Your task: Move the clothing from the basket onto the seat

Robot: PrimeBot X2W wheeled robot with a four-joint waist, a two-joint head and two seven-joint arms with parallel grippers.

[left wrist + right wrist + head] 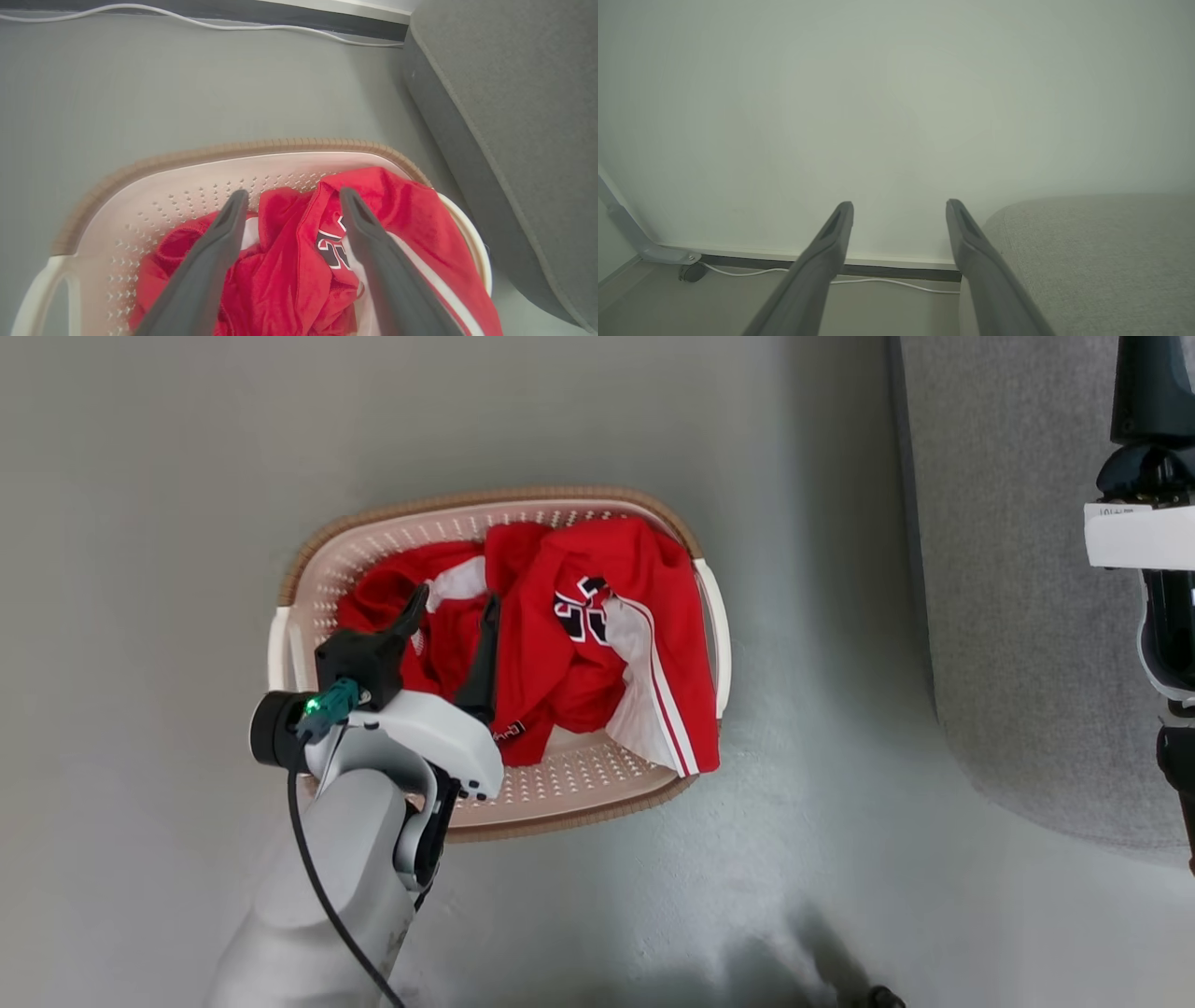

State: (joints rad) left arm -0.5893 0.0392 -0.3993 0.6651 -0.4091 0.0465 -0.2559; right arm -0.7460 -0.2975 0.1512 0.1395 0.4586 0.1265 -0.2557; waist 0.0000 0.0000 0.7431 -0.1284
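Red clothing [597, 644] with white stripes and a number print lies bunched in the cream basket [579, 775] on the grey floor; one edge drapes over the basket's right rim. My left gripper [453, 602] hangs open just above the left part of the pile, its fingers spread over the red clothing [289, 261] inside the basket [140, 186]. The grey seat [1027, 616] stands at the right, beside the basket. My right gripper [899, 207] is open and empty, raised near the seat [1101, 252] and pointing at a pale wall. Part of the right arm [1153, 523] shows at the head view's right edge.
A white cable [187, 21] runs along the dark skirting board behind the basket. Bare grey floor [140, 523] surrounds the basket on the left and front. A grey bracket with a caster [686, 270] stands at the wall's foot.
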